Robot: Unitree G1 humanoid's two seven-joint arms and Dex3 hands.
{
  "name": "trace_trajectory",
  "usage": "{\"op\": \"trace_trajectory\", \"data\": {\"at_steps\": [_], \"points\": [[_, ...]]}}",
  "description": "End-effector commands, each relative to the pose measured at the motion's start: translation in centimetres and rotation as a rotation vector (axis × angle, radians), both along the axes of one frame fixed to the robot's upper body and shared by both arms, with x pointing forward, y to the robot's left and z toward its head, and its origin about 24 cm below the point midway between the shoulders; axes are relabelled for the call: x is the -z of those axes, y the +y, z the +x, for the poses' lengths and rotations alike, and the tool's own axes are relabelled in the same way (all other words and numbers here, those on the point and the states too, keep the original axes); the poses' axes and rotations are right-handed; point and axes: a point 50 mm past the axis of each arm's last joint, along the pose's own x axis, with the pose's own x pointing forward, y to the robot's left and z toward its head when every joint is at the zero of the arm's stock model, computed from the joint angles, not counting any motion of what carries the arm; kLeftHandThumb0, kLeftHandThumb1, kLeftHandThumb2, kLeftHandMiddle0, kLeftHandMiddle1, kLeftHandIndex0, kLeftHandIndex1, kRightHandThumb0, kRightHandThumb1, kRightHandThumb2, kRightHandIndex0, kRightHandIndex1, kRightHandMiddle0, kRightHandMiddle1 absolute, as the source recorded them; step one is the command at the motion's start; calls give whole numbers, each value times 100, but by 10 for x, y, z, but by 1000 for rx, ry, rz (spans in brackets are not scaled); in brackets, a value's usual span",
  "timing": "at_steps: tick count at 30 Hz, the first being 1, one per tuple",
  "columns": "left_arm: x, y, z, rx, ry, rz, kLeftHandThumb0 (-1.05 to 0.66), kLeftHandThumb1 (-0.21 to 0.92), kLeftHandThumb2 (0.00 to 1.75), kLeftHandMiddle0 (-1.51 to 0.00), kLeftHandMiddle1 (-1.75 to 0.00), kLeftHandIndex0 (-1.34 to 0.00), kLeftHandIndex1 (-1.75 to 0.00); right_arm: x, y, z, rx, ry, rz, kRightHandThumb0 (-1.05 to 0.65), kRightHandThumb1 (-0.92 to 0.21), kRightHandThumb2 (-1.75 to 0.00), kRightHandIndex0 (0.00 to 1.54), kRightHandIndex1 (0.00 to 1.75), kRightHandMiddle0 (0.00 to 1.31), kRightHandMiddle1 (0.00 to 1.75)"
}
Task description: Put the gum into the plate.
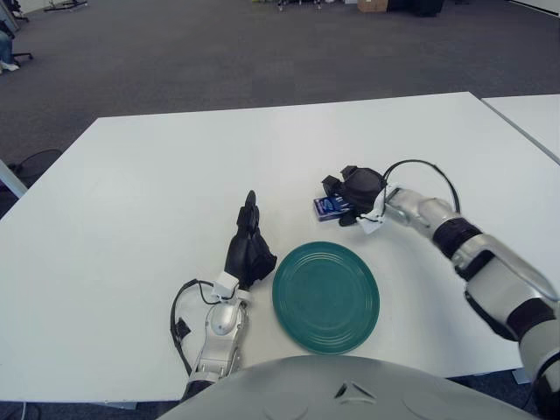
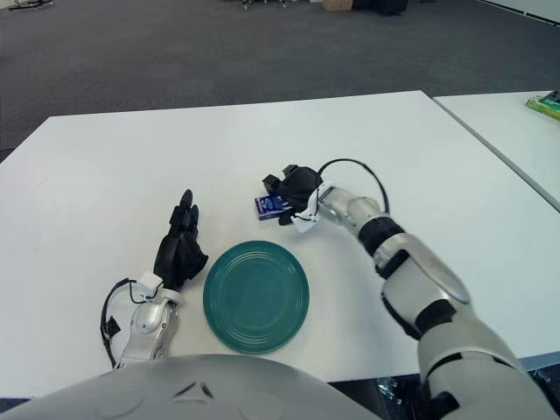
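The gum (image 1: 329,206) is a small blue pack on the white table, just beyond the green plate (image 1: 325,297). My right hand (image 1: 352,194) reaches in from the right and its black fingers curl around the pack, which shows between them; it also shows in the right eye view (image 2: 269,205). The pack looks low at the table surface, and I cannot tell whether it is lifted. The plate holds nothing. My left hand (image 1: 248,247) shows just left of the plate, fingers straight and pointing away, holding nothing.
The white table (image 1: 175,175) stretches wide around the plate. A second white table (image 2: 516,131) stands to the right across a narrow gap. Grey carpet lies beyond the far edge.
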Motion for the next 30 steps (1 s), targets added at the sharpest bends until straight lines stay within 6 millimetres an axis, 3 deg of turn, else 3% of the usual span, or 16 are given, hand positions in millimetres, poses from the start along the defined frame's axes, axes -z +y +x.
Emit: {"op": "trace_trajectory", "data": {"at_steps": [1,11,14,18,24,30], "points": [[27,-20,-24,-13,181,-86,-105,92,108,0,0,0,0,18,-16,-12,-23,75,-161,-55,-92,-59,88,175,70,175],[28,-19,-25,-9,185,-94,-105,92,107,0,0,0,0,15,-21,-12,-19,94,-220,-49,-92,-65,77,175,64,175],[28,-19,-25,-6,179,-97,-105,92,106,0,0,0,0,14,-22,-12,6,112,-200,-42,-74,-80,72,175,45,175],[28,-17,-25,-10,173,-86,-105,92,105,0,0,0,0,10,-22,-11,27,110,-162,-40,-68,-86,70,175,38,175],[28,-14,-25,-10,177,-82,-105,92,105,0,0,0,0,-7,-17,-1,43,77,-64,-39,-66,-88,68,175,37,175],[27,-10,-26,-11,173,-75,-105,92,108,0,0,0,0,-55,-10,15,38,-7,90,-40,-61,-95,69,175,40,175]]}}
